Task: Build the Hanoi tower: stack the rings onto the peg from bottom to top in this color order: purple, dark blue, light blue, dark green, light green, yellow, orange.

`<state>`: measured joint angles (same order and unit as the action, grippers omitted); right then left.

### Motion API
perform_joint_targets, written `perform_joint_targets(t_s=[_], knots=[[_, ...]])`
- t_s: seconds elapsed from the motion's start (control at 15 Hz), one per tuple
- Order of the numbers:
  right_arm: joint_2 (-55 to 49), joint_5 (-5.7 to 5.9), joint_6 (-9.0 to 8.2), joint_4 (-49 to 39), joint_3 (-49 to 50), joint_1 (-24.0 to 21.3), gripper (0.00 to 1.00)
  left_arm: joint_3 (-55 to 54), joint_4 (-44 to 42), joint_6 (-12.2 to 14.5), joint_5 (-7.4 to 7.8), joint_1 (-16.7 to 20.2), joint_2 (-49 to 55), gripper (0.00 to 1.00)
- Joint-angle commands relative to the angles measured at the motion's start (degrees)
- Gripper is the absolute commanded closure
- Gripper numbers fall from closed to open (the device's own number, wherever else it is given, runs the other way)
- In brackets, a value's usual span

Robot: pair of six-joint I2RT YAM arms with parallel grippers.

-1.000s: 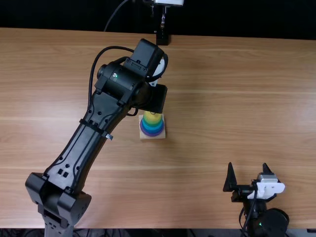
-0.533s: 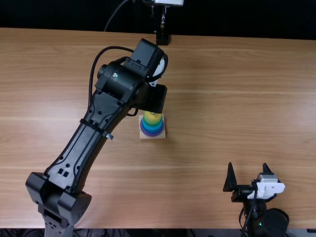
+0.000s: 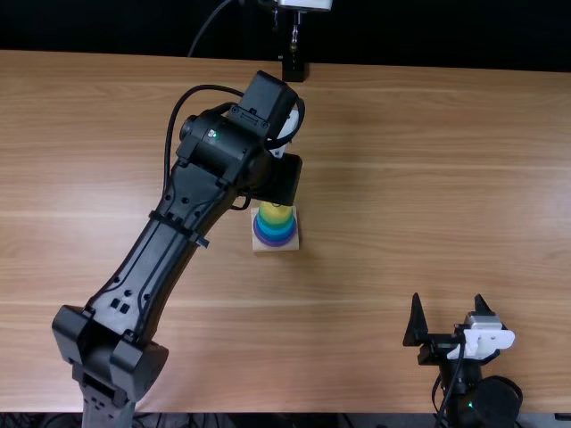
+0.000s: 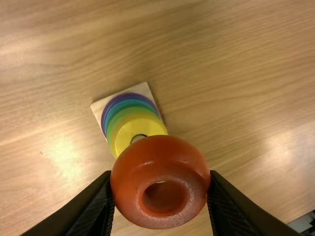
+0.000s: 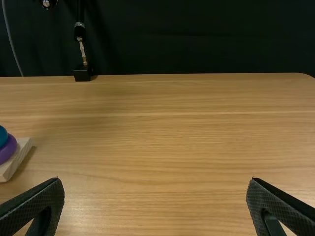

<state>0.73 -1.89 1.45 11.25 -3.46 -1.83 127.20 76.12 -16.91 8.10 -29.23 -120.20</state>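
Note:
My left gripper (image 3: 278,178) hangs over the far side of the wooden base (image 3: 275,249) in the top view. In the left wrist view, the left gripper (image 4: 160,196) is shut on the orange ring (image 4: 160,183), held above the table. On the base (image 4: 142,89) the stack shows purple (image 4: 104,119) lowest, then blue and green rings, with the yellow ring (image 4: 129,129) topmost and the peg tip (image 4: 138,138) in its hole. At the near right my right gripper (image 3: 453,312) stands open; its fingers are wide apart around the right gripper's centre (image 5: 155,196) in its wrist view.
A black stand (image 3: 293,68) with a metal rod rises at the table's far edge, left of the right wrist view's middle too. The left arm stretches diagonally over the left half of the table (image 3: 428,178).
The left arm's lower and middle links have shifted slightly to the right. Its gripper end has barely moved. The right arm and the ring stack have stayed still.

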Motion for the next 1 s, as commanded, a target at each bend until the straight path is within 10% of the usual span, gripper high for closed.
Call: perform_joint_targets(t_s=[0.0, 0.4, 0.47, 0.6, 0.67, 0.93], knots=[[-0.73, -0.32, 0.02, 4.0, 2.41, -0.37, 0.0, -0.81, 0.03, -0.29, 0.02, 0.49, -1.17, 1.0], [-0.73, -0.32, 0.02, 4.0, 2.41, -0.37, 0.0, -0.9, 0.35, -0.29, 0.02, 1.02, -1.17, 1.0], [-0.73, -0.32, 0.02, 4.0, 2.41, -0.37, 0.0, -1.69, 0.77, -0.29, 0.02, 1.11, -1.17, 0.86], [-0.73, -0.32, 0.02, 3.9, 2.41, -0.37, 0.0, -2.66, 2.35, -0.18, 0.02, 1.28, -1.09, 0.16], [-0.73, -0.32, 0.02, 4.0, 2.41, -0.37, 0.0, -3.09, 3.2, -0.29, 0.13, 1.28, -1.09, 0.0], [-0.73, -0.32, 0.02, 3.9, 2.41, -0.37, 0.0, -4.33, 4.14, -0.29, 0.66, 1.72, -0.56, 0.0]])
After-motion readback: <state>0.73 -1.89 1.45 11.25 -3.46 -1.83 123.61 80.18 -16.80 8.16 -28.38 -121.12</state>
